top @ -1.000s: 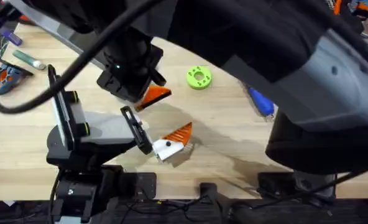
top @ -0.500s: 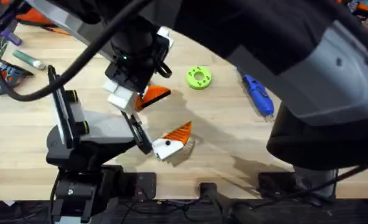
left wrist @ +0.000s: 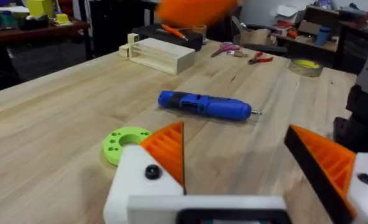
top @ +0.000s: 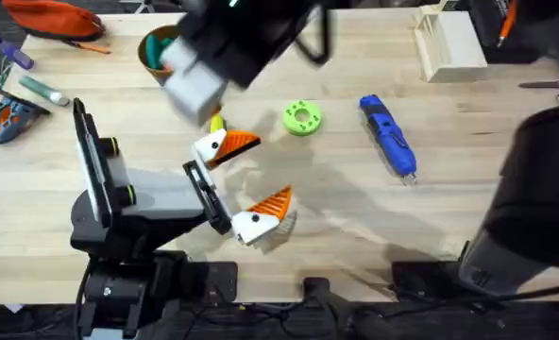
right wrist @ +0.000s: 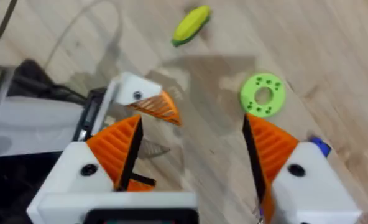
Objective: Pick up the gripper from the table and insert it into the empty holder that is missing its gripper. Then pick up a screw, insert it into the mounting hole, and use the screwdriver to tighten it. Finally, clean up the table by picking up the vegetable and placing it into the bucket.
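My left gripper [top: 270, 168] stands open low over the table, and both its white finger bases carry orange ribbed pads. The far base, the holder [top: 209, 148], has the orange gripper [top: 239, 144] seated in it. A dark dot [right wrist: 137, 94] marks the holder's side; whether it is a screw or a bare hole I cannot tell. My right gripper [right wrist: 192, 124] hovers open and empty, blurred above the holder [top: 199, 90]. The yellow-green vegetable [top: 216, 124] lies just behind the holder. The blue screwdriver [top: 388, 135] lies to the right. The bucket [top: 157, 47] stands at the back left, partly hidden.
A bright green disc [top: 301, 117] lies between the holder and the screwdriver. A pale wooden box [top: 449, 42] stands at the back right. An orange pouch [top: 53, 17], a grey-green marker [top: 43, 90] and small tools lie at the far left.
My right gripper has lifted off the holder and drawn back toward the bucket, uncovering the holder, the vegetable and the screwdriver. The left arm has stayed put.
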Tool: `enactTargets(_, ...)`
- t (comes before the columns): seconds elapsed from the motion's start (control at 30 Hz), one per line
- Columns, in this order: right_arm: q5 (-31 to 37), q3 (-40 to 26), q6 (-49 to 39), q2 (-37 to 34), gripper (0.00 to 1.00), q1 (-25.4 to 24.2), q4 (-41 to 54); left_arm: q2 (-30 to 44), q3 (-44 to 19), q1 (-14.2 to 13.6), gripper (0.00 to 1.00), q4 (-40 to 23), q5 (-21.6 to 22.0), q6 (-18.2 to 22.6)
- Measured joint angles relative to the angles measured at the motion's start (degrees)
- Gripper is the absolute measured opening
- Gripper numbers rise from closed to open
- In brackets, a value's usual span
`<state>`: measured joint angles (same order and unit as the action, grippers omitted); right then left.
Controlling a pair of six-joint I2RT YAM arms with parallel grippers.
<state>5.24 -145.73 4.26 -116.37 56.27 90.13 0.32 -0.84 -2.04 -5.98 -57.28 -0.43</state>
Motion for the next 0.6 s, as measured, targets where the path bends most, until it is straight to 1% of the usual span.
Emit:
enactTargets(0.1,0.3,0.0,2.03,1.61,0.922,-2.79,1.06,0.0,0.0,0.0,0.986,0.02,0.0,0.0)
enactTargets(0.37,0.56,0.02,5.07,1.56,0.921,-8.08,2.46,-0.01,0.0,-0.01,0.986,0.0,-0.1,0.0)
enactTargets(0.5,2.36,0.02,6.64,1.56,0.921,-9.81,2.49,0.0,0.0,0.0,0.985,0.0,-0.11,0.0)
enactTargets(0.6,4.37,0.34,7.61,1.56,0.924,-9.98,2.49,-0.01,0.0,0.0,0.986,0.0,-0.11,0.0)
